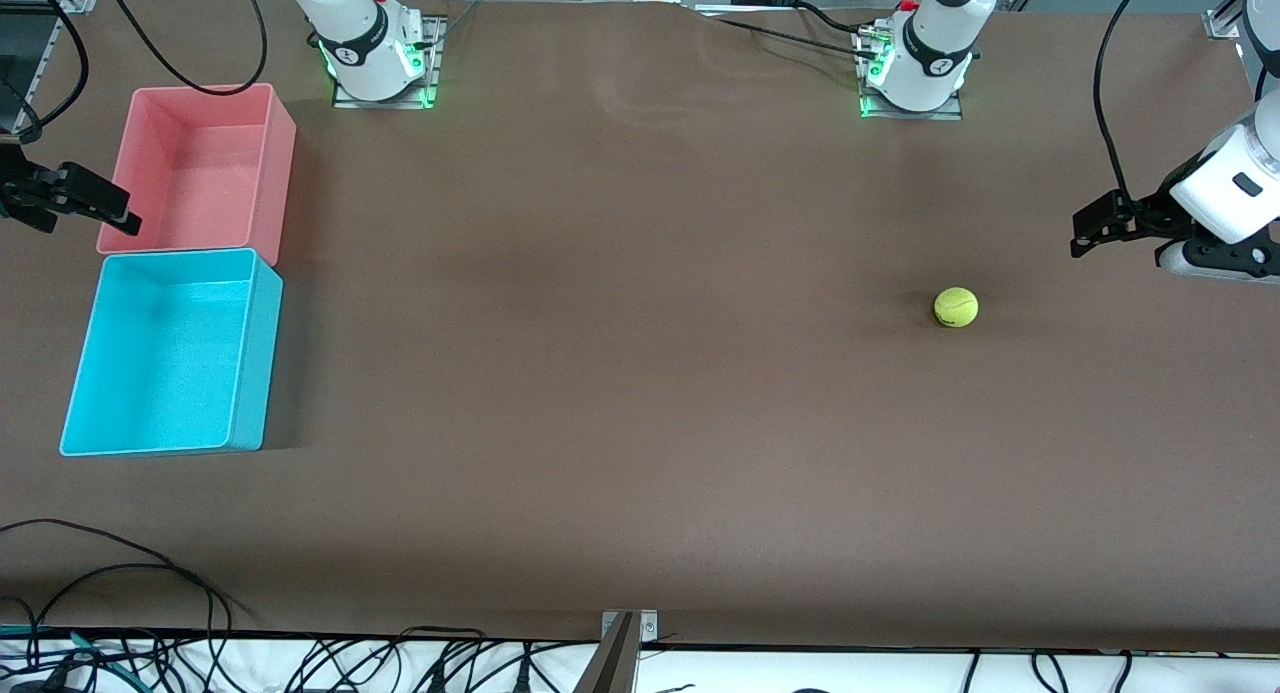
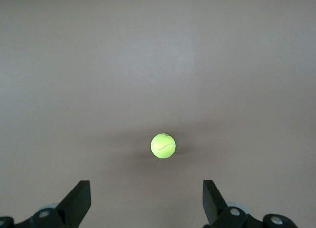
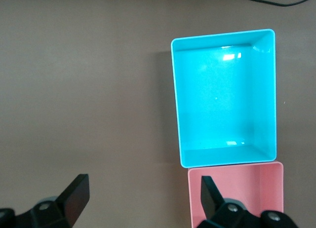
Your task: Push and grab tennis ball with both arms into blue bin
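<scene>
Toward the left arm's end of the table, the tennis ball (image 1: 956, 307) sits untouched; the left gripper (image 1: 1088, 229), fingers apart, is held at its 2 o'clock. At 9 o'clock, well apart, the blue bin (image 1: 250, 373) stands empty beside the pink bin (image 1: 275, 173). The right gripper (image 1: 100, 205), fingers apart, hangs by the pink bin. Nothing is yet done.

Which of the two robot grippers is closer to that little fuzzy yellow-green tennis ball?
The left gripper, open, hovers close to the fuzzy yellow-green tennis ball at its arm's end of the table. The right gripper, also open, is at the pink plastic bin, a table's length away.
</scene>
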Tool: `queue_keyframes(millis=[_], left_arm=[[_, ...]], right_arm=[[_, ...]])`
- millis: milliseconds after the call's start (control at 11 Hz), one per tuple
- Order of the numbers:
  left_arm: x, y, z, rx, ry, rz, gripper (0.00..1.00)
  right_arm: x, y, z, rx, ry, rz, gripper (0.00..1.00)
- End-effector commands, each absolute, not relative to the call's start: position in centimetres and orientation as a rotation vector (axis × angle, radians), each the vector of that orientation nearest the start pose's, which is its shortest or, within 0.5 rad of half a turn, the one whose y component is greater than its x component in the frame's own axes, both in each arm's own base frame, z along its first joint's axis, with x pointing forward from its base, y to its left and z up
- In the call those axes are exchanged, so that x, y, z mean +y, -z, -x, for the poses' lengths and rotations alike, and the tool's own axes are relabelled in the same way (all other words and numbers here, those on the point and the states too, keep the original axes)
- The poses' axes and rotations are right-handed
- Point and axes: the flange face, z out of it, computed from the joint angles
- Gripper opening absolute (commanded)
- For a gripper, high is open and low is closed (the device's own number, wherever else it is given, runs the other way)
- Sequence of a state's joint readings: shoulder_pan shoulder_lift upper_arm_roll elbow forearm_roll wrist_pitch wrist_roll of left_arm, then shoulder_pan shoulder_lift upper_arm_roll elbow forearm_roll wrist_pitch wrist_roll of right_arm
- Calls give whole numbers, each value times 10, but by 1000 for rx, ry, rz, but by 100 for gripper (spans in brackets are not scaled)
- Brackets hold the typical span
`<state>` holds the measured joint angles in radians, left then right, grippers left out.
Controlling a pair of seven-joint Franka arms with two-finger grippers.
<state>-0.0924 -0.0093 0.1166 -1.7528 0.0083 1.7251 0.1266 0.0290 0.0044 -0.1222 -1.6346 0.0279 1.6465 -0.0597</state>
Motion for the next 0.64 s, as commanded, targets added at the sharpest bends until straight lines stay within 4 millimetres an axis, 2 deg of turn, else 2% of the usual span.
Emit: queue_keyframes(millis=[0, 545], left_arm=[[17, -564, -556, 197, -34, 3114, 100], [16, -562, -554, 188, -66, 3128, 100]], right_arm=[[-49, -605, -559, 55, 9, 3109, 100], [-49, -605, -559, 55, 9, 3109, 100]])
